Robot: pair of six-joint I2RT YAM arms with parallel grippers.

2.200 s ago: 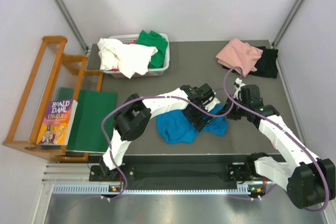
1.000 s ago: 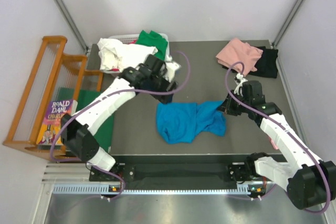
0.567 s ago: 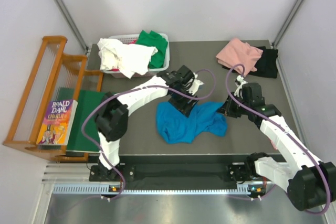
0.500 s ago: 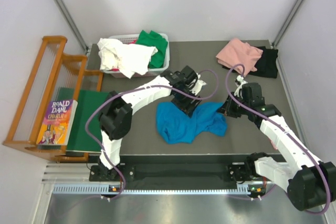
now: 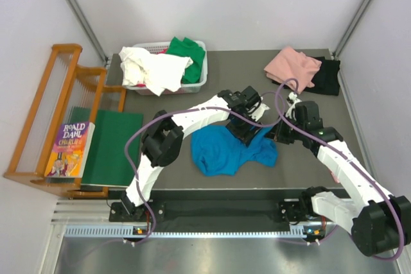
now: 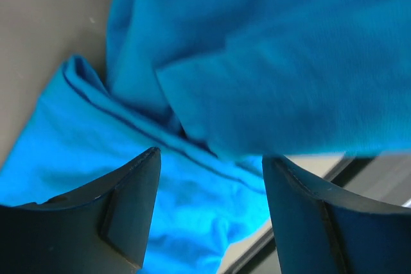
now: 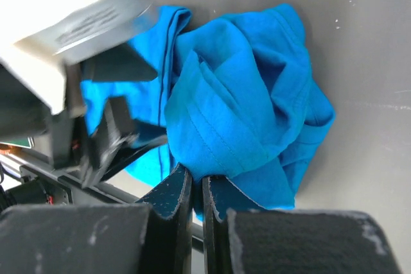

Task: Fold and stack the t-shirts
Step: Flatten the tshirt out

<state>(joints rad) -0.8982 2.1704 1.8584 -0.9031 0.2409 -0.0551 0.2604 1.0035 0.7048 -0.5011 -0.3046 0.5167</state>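
A bright blue t-shirt (image 5: 225, 152) lies crumpled on the grey table (image 5: 167, 113), near the front middle. My right gripper (image 7: 198, 181) is shut on a fold at the shirt's right edge (image 7: 231, 120) and holds it slightly raised. My left gripper (image 6: 209, 178) is open, jaws wide apart, just above the blue cloth (image 6: 160, 178); in the top view it (image 5: 247, 131) hovers over the shirt's upper middle, close to the right gripper (image 5: 277, 134). A pink t-shirt (image 5: 292, 67) lies on a black one (image 5: 327, 76) at the back right.
A white basket (image 5: 192, 85) at the back left holds white (image 5: 154, 68) and green (image 5: 187, 52) tees. A flat dark green board (image 5: 112, 145) and a book (image 5: 69, 149) lie on a wooden rack (image 5: 38, 120) at the left.
My left arm swung from the basket area rightward and down over the blue shirt, ending open above its upper middle. My right gripper stayed shut on the shirt's right edge.
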